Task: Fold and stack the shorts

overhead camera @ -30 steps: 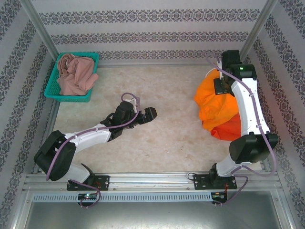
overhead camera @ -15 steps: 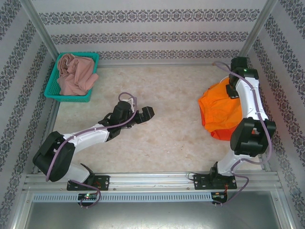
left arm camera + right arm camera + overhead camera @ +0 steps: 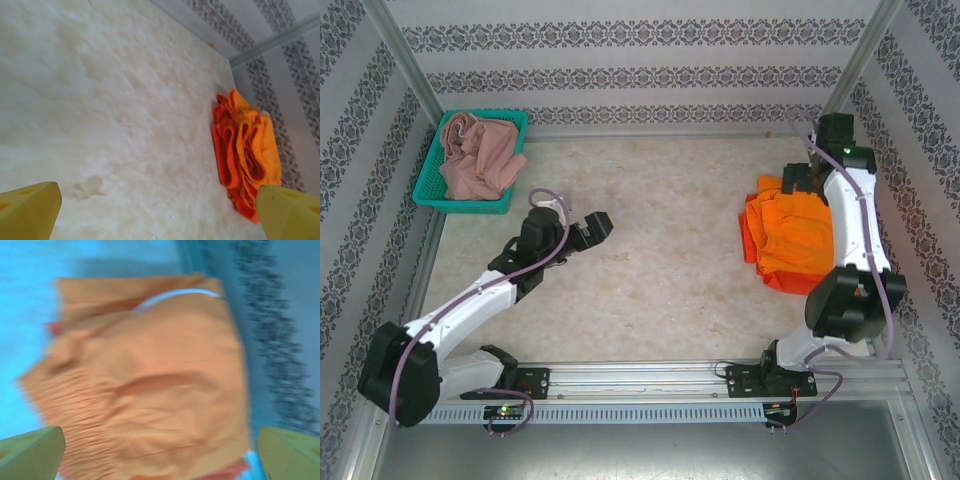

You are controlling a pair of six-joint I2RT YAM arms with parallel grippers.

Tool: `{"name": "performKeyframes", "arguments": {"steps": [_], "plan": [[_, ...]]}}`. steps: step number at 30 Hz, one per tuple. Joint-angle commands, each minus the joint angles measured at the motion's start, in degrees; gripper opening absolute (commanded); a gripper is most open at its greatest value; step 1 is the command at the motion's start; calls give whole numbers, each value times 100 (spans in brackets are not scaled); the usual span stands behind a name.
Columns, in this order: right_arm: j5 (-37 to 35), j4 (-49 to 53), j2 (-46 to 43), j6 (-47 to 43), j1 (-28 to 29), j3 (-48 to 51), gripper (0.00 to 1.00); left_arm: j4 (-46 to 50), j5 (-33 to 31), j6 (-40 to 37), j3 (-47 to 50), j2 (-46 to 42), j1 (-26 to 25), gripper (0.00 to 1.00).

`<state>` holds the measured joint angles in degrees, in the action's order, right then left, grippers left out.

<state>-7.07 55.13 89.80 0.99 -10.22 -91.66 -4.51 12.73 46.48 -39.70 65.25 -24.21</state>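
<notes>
Three shorts, two locations.

Item 1: bright orange shorts (image 3: 800, 232), folded and laid flat on item 2, red-orange shorts (image 3: 750, 245), at the right side of the tabletop (image 3: 660, 200). This is judged to be the start of the stack. The edges are roughly aligned, with red-orange showing along the left and near edges.

Item 3: dusty pink shorts (image 3: 480, 155), crumpled and unfolded in the teal basket (image 3: 465, 206) at the far left corner. Judged to be next in line.

Right pincer (image 3: 797, 182): wide open above the far edge of the stack, holding nothing. Its tips do not touch the cloth.

Left pincer (image 3: 592, 226): wide open and empty, over bare tabletop mid-left, pointed toward the stack.
</notes>
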Motion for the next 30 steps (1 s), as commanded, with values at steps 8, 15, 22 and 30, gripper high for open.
{"name": "performKeyframes", "arguments": {"steps": [8, 15, 22, 30], "plan": [[2974, -1662, 366, 1618, 231, 1435, 97, 1426, -350, -811, -627, -725, 825, 100], [3325, -1974, 1526, 1808, 242, 1650, 97, 2019, -695, -1137, -1186, -652, 1368, 100], [3484, -2000, 710, 1911, 265, 1778, 98, 2673, -592, -1495, -2643, 166, 2697, 100], [3414, -2077, -1394, 1929, 536, 2052, 98, 3108, -289, -1260, -4667, 2510, 3851, 100]]}}
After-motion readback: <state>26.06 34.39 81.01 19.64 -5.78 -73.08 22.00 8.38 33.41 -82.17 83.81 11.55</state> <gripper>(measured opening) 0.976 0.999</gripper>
